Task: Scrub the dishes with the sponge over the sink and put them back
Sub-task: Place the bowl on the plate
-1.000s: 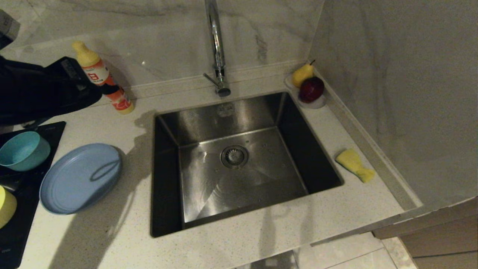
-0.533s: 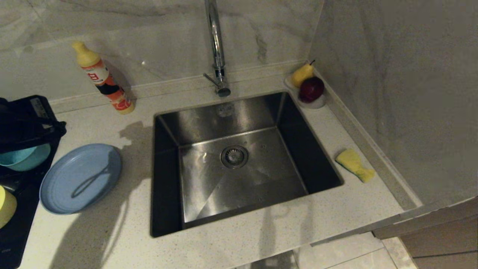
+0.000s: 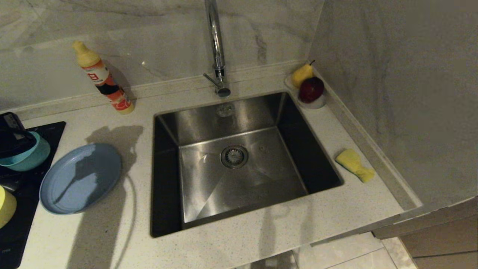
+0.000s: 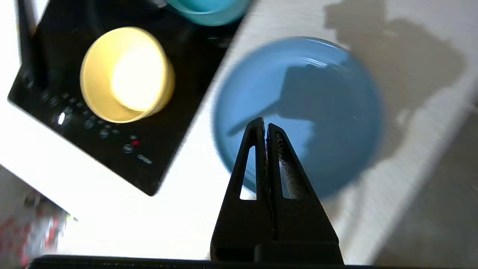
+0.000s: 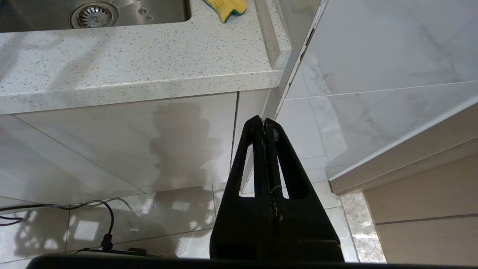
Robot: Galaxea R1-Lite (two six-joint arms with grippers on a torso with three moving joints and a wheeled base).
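Note:
The periwinkle plate [image 3: 80, 178] lies on the counter left of the sink [image 3: 235, 209]. A teal bowl [image 3: 31, 157] and a yellow bowl [image 3: 5, 207] sit on the black cooktop [image 3: 18, 231] at the far left. My left arm [image 3: 11, 130] shows at the left edge, partly over the teal bowl. Its gripper [image 4: 265, 125] is shut and empty, hovering above the near rim of the plate [image 4: 328, 112], beside the yellow bowl [image 4: 127, 74]. The sponge [image 3: 354, 164] lies on the counter right of the sink. My right gripper [image 5: 264, 121] hangs shut and empty below the counter edge.
A tall chrome faucet [image 3: 216, 48] rises behind the sink. An orange soap bottle [image 3: 102, 78] stands at the back left. A clear dish with a pear [image 3: 301, 74] and a red apple [image 3: 311, 89] fills the back right corner. A wall closes the right side.
My left arm has swung from near the soap bottle toward the left edge, over the teal bowl. Its shadow now falls across the plate. The right arm has not moved.

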